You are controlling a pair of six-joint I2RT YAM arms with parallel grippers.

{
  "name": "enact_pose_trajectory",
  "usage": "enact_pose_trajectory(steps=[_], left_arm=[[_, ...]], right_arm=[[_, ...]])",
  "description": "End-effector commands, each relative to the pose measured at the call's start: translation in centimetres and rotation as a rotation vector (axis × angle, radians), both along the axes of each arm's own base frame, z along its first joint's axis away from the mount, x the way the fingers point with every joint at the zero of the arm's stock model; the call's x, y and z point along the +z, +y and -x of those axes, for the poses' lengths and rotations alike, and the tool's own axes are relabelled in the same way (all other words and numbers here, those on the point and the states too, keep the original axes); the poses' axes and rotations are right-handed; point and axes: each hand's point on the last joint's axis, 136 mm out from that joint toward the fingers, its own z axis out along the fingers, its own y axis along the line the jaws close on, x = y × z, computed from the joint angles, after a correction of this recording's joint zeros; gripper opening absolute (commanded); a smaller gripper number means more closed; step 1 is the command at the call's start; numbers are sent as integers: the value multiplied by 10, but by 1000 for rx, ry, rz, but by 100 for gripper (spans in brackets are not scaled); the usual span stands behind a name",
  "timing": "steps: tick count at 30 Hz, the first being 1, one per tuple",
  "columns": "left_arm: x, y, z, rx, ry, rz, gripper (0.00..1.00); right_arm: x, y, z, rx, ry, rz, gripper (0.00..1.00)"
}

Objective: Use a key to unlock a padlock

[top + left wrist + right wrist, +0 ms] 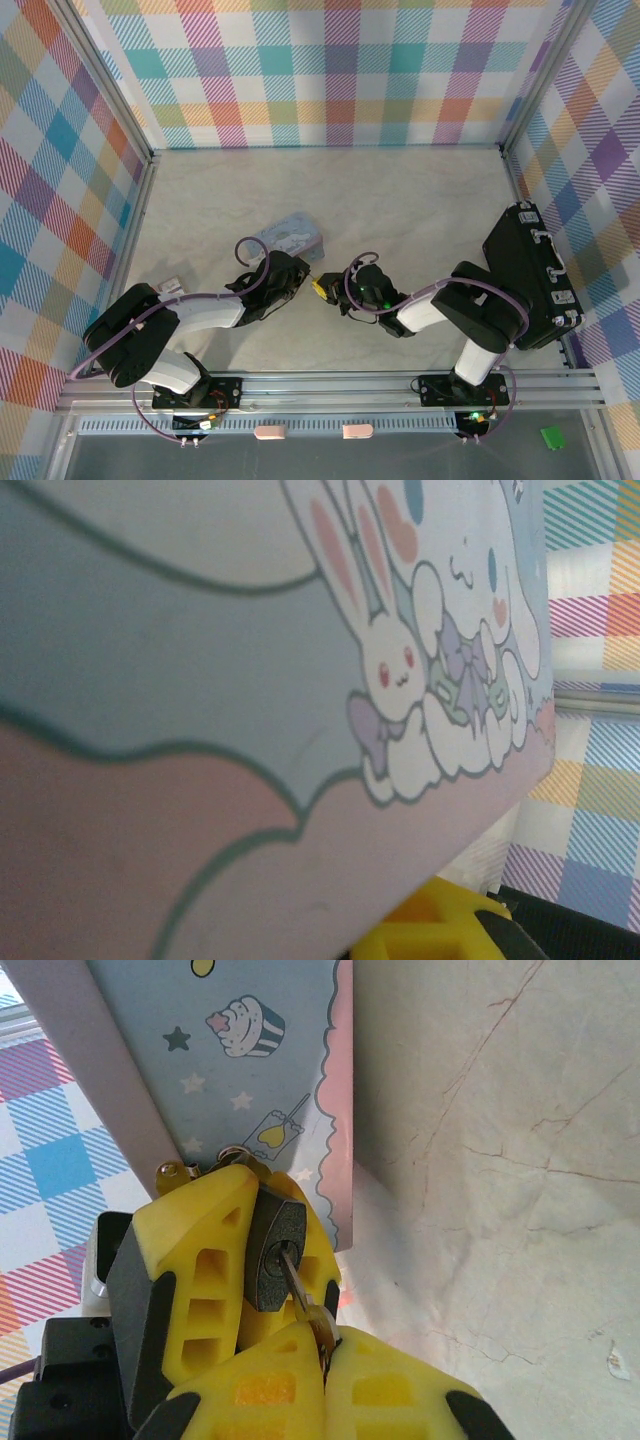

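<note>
Clamping padlock (277, 1250) in left gripper (265, 1195) (centre frame).
Pinching key (296, 1285), tip at padlock's keyhole, with right gripper (325, 1350), lower centre.

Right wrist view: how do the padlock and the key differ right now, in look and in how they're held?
The padlock is a dark, blocky body; the key is a thin, paler metal sliver. The padlock sits clamped in the left gripper, while the key is pinched at its head by the right gripper. Shared: both are firmly gripped, and they meet at the keyhole, with the key's blade still outside.
</note>
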Motion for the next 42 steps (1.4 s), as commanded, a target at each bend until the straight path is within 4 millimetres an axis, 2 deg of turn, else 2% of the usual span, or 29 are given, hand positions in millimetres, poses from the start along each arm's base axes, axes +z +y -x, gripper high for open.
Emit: enact_pose_trajectory(steps=[1,7,12,15,18,23,30,33,37,42], left_arm=[[60,-57,9,-203,-100,232,0],[67,-52,19,-222,-110,225,0],[78,-54,19,-231,-136,250,0],[84,-57,18,-238,-149,265,0],[89,-60,19,-256,-154,280,0],[90,-60,25,-279,-150,276,0],[95,-63,25,-287,-168,280,0],[96,-64,25,-292,-170,285,0],[97,-65,27,-304,-174,287,0],[98,-70,32,-327,-176,283,0]], right_arm=[[59,33,30,202,-116,-177,0],[41,5,9,140,-120,-111,0],[48,16,11,195,-149,-141,0],[46,16,10,192,-159,-152,0],[42,11,5,184,-174,-154,0],[27,-11,-9,149,-161,-121,0],[35,-6,-10,175,-178,-119,0],[28,-8,-10,169,-168,-97,0],[21,-21,-21,129,-150,-126,0],[24,-15,-25,145,-139,-140,0]])
